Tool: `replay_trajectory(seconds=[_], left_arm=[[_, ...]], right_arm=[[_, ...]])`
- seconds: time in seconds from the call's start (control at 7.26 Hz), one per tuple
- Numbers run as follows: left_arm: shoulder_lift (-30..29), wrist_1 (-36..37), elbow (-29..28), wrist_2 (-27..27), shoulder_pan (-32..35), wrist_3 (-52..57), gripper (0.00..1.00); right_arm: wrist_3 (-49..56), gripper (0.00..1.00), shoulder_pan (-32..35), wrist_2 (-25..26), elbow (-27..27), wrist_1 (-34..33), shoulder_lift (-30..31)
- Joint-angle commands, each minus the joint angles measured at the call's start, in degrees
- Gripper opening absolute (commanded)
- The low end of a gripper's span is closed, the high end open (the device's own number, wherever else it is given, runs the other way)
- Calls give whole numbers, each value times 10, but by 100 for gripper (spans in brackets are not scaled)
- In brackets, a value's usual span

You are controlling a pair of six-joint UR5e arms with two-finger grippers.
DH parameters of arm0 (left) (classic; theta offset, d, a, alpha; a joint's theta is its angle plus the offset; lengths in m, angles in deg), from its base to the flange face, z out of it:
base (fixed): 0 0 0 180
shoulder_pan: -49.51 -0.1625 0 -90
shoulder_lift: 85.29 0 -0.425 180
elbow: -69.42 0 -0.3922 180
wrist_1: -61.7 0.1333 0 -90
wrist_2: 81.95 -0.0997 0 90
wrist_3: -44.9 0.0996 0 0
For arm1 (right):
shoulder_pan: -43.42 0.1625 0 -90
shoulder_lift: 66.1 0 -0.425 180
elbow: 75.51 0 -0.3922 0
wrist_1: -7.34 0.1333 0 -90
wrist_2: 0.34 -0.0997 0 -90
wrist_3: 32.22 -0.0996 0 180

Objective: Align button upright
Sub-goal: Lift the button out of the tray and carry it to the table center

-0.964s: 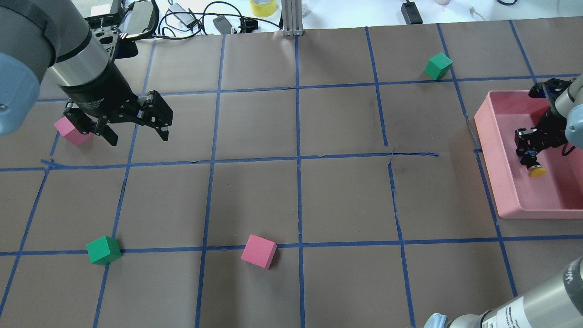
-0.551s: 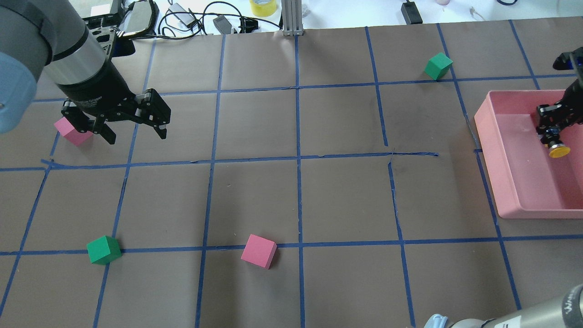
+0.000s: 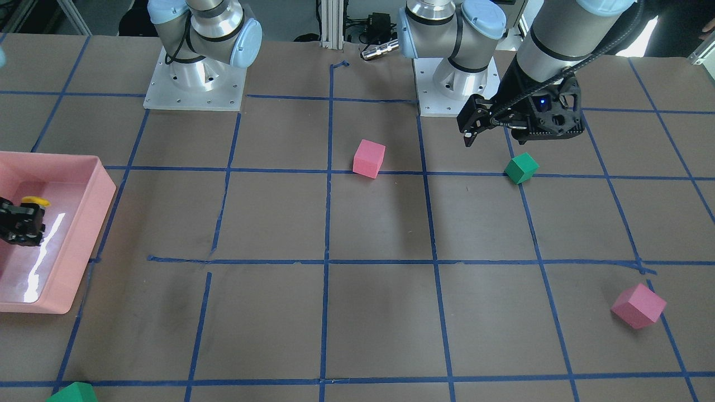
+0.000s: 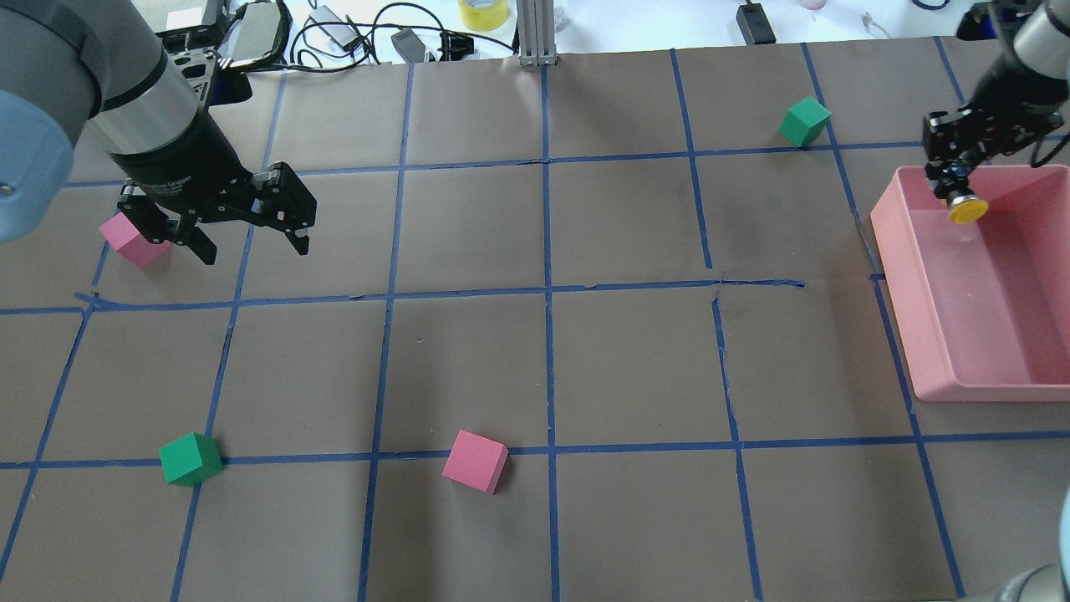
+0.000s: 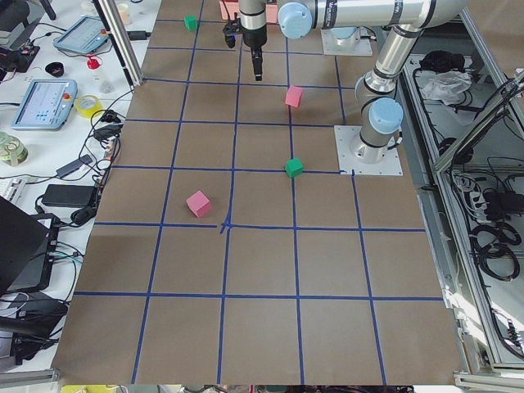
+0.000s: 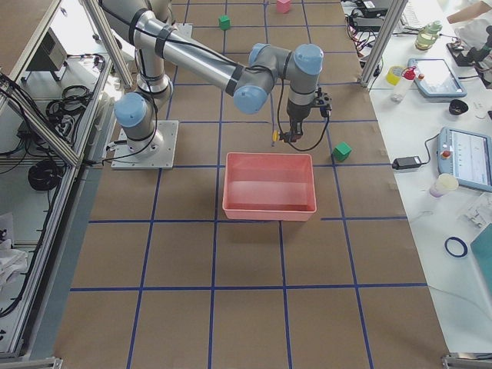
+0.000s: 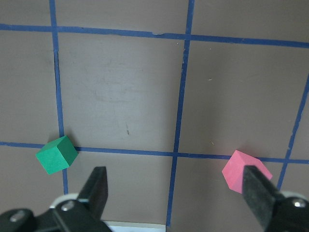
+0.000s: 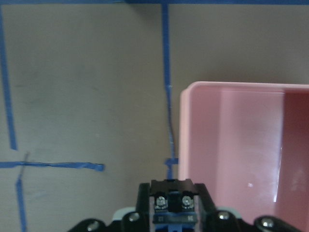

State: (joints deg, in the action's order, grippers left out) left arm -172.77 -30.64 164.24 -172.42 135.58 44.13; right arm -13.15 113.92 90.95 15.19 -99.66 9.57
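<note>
1. Your button [image 4: 967, 209] was off the table, gripped in the right hand [image 4: 953, 186]. That hand was clenched on the button's dark body, and the yellow cap stuck out past the fingertips.
2. The button was not upright. In the right-end view it [image 6: 273, 141] pointed sideways out of the downward-hanging right hand [image 6: 286, 138], with the cap toward the robot. In the right wrist view you could see its base end [image 8: 174, 212] pinched between the two fingers.
3. The right hand hung in the air over the pink tray [image 4: 890, 251]. It was above the tray's end farther from the robot, close to the wall that faces the middle of the table.
4. At the other end of the table, the left hand [image 4: 253, 249] was released. Its fingers [image 7: 99, 191] were spread wide and raised above the table.
5. In the overhead view, a pink cube [image 4: 132, 238] showed partly behind the left hand.
6. Nearer the robot, a green cube [image 4: 191, 458] and a second pink cube [image 4: 475, 460] sat along one blue tape line, well apart from each other.
7. A second green cube [image 4: 804, 121] sat on the far side of the table, near the tray's far corner but outside the tray.
8. The table [image 4: 619, 359] was covered in brown paper marked with a blue tape grid.
</note>
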Motion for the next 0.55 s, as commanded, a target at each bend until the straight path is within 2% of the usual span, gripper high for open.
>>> replay_trajectory(seconds=[0.0,0.41], left_arm=[[-1,0,-1,-2,-2,1,100],[-1,8,2,-2,-2,26,100]], right_arm=[[-148,0,134,-8,-4,0,-3],[-317,0,323,-11,-3,-76,-50]])
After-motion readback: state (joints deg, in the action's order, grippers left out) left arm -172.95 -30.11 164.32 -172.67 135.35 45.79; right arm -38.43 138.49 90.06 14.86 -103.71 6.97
